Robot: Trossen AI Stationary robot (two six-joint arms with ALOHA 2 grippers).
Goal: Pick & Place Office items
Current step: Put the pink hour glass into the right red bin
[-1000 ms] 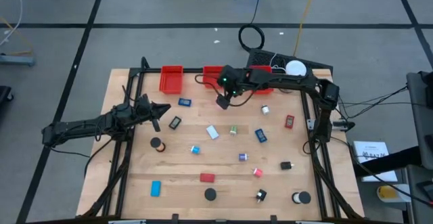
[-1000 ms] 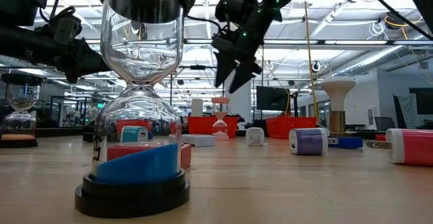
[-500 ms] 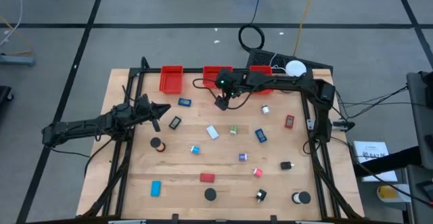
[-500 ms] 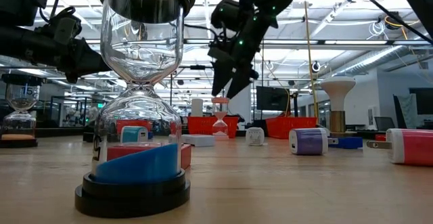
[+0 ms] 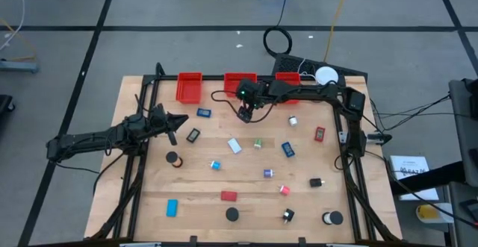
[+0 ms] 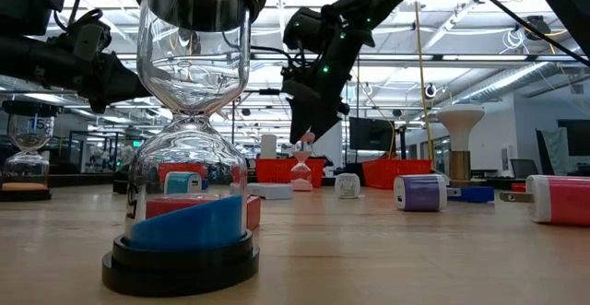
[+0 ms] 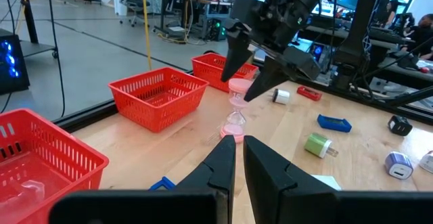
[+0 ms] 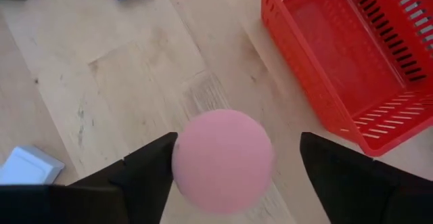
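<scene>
1. Two arms show over the wooden table (image 5: 246, 183); the right gripper (image 5: 246, 115) hangs at the far side, just in front of the middle red bin (image 5: 239, 80).
2. Its fingers (image 8: 142, 166) stand wide apart, one on each side of a small pink hourglass (image 7: 235, 112); from its own wrist camera the round pink top (image 8: 222, 160) sits between them, but I cannot tell whether they touch it.
3. That hourglass stands upright on the table, near the middle bin.
4. The left gripper (image 5: 176, 122) waits at the table's left side, fingers (image 7: 222, 166) nearly together and holding nothing.
5. Other office items lie scattered well apart across the table: a blue block (image 5: 172, 207), a red block (image 5: 228, 196), a black disc (image 5: 232, 214), a purple plug (image 6: 419, 193).
6. A large blue-sand hourglass (image 6: 192, 139) stands close to the low camera.
</scene>
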